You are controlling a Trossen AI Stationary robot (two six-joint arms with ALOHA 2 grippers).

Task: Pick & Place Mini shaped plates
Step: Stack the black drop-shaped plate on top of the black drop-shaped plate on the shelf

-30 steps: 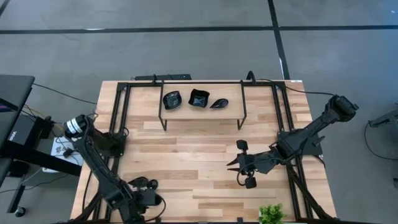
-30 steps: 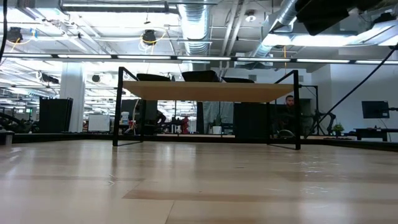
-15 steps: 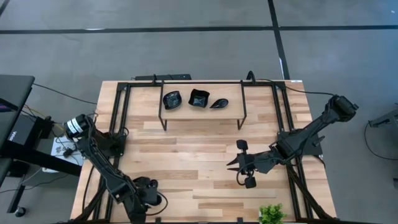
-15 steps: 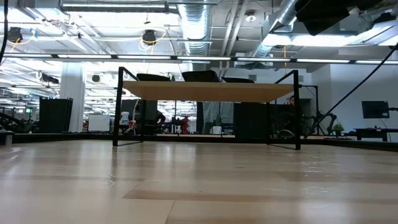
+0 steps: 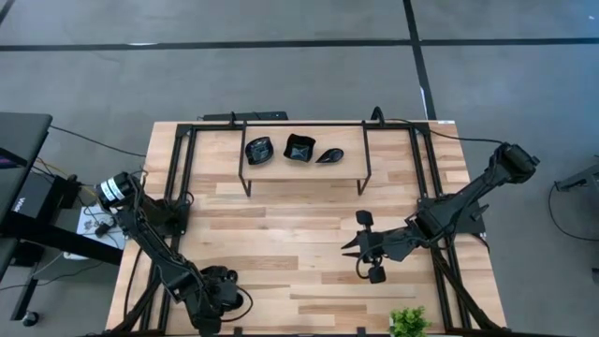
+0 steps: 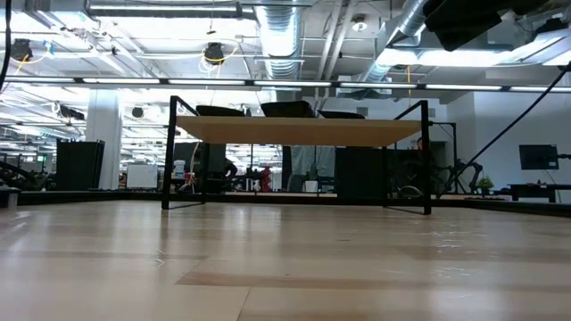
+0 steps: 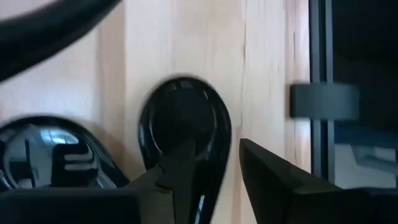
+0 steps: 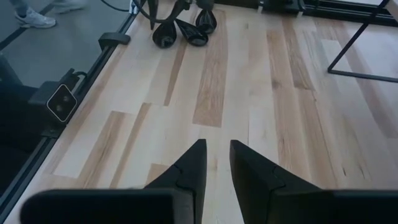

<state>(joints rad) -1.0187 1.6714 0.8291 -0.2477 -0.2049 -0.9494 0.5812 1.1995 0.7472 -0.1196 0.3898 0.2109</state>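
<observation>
At the near left corner of the bench (image 5: 309, 253), the left hand (image 5: 217, 290) sits low over a cluster of black plates. Its wrist view shows the fingers (image 7: 273, 180) spread, one on either side of the edge of a teardrop plate (image 7: 184, 124) lying flat on the wood; contact cannot be confirmed. A second plate (image 7: 50, 152) lies just beside it, partly cut off by the frame. The right wrist view shows the same cluster (image 8: 183, 28) far across the bench, with the left arm over it.

Further right, on the shelf (image 5: 304, 161) at the far side of the bench, three plates stand in a row: a wavy-round plate (image 5: 258, 149), a square plate (image 5: 299, 148) and a small teardrop (image 5: 329, 155), close together. The low view shows the shelf raised on black legs.

Right of centre, the right hand (image 5: 367, 246) hangs above bare wood, well apart from all plates, fingers (image 8: 249, 165) slightly parted and holding nothing.

At the near right edge stands a small plant (image 5: 409, 323).
</observation>
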